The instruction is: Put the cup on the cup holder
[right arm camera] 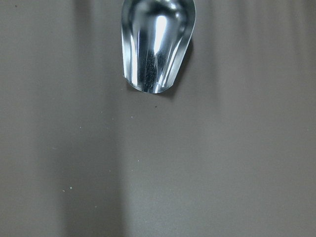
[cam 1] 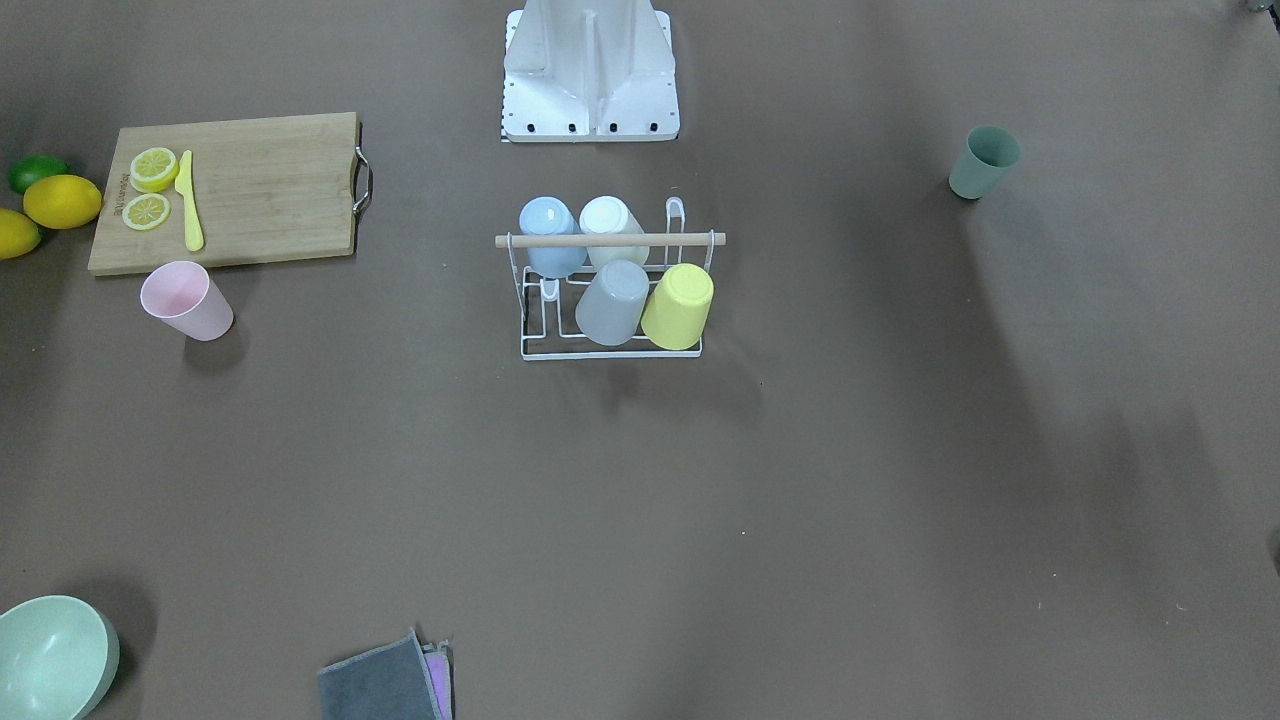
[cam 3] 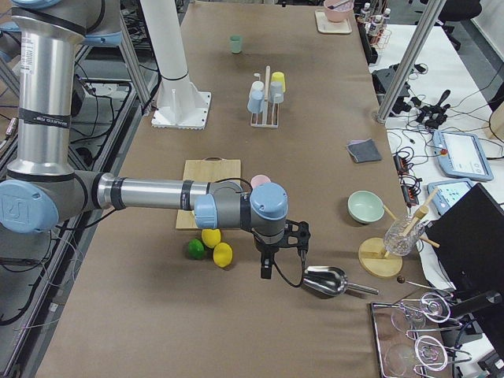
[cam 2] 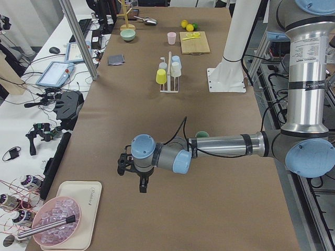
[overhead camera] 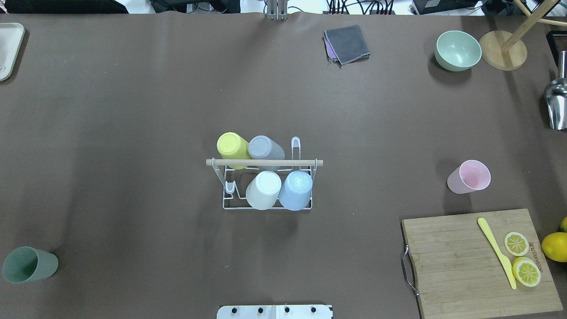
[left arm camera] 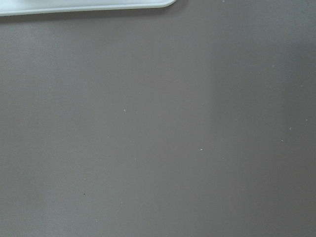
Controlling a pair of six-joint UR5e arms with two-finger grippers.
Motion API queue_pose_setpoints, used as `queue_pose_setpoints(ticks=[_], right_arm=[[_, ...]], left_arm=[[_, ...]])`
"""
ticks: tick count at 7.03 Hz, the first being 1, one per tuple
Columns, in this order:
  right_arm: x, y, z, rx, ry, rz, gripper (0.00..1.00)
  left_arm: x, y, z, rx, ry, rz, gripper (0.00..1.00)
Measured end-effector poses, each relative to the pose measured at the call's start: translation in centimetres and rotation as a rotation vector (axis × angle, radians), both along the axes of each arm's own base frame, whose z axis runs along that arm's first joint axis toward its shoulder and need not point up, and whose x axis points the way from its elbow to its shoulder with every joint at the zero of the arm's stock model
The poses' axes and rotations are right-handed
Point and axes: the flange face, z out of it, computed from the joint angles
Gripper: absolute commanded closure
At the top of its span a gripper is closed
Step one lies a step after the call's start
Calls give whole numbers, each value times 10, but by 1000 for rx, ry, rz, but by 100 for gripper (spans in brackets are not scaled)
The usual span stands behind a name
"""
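Observation:
The white wire cup holder (overhead camera: 266, 162) with a wooden rod handle stands mid-table, also in the front view (cam 1: 610, 240). It holds upturned yellow, grey, white and blue cups. A pink cup (overhead camera: 469, 177) stands loose near the cutting board, and a green cup (overhead camera: 29, 265) stands near the table's left end. My left gripper (cam 2: 135, 180) hangs over bare table far from the holder. My right gripper (cam 3: 283, 260) hangs beside a metal scoop (right arm camera: 157, 44). Both show only in the side views, and both are open.
A wooden cutting board (overhead camera: 460, 266) carries lemon slices and a yellow knife, with whole lemons (overhead camera: 556, 246) beside it. A green bowl (overhead camera: 458, 49), folded cloths (overhead camera: 347, 43), a wooden stand (overhead camera: 502, 55) and a white tray (overhead camera: 9, 48) sit along the far edge.

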Motion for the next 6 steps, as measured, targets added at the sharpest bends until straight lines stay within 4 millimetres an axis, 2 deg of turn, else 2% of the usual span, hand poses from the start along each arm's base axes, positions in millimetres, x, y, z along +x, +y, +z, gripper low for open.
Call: queue_pose_setpoints(ticks=[6], right_arm=[[-4,-5,16,-35,1,-5,3]], left_arm=[[0,-1,-1,-1,-1,-5,2]])
